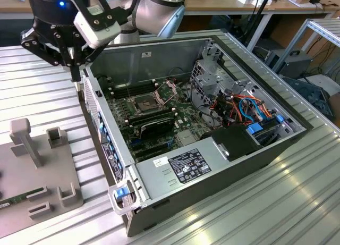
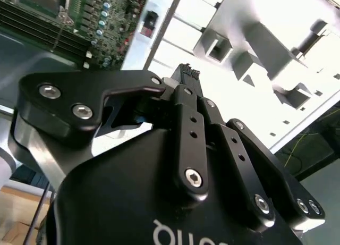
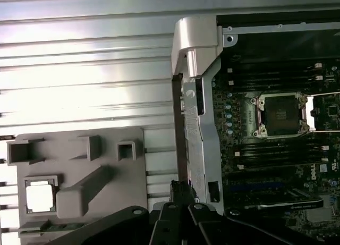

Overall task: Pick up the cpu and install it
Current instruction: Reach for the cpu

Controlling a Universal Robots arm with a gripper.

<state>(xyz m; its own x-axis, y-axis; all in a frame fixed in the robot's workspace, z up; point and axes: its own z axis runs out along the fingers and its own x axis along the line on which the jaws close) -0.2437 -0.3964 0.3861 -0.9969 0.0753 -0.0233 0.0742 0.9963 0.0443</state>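
Observation:
The cpu (image 3: 41,196) is a small bright square lying flat in a recess of the grey fixture plate (image 3: 79,160), beside the open computer case (image 1: 159,181). My gripper (image 1: 75,77) hangs over the case's side wall at its far corner, on the exterior view's left, between the fixture plate (image 1: 32,170) and the motherboard. Its fingers meet in one narrow tip, shut, with nothing between them, in both wrist views (image 2: 185,70) (image 3: 180,185). The dark square socket (image 3: 279,115) on the motherboard is bare, and its metal frame (image 1: 167,91) stands hinged up.
Upright grey posts (image 1: 24,138) and blocks rise from the fixture plate. Inside the case are black memory slots (image 1: 151,123), a grey power supply (image 1: 186,165), a drive cage (image 1: 212,75) and orange and blue cables (image 1: 249,107). Everything stands on a ribbed metal table (image 1: 276,202).

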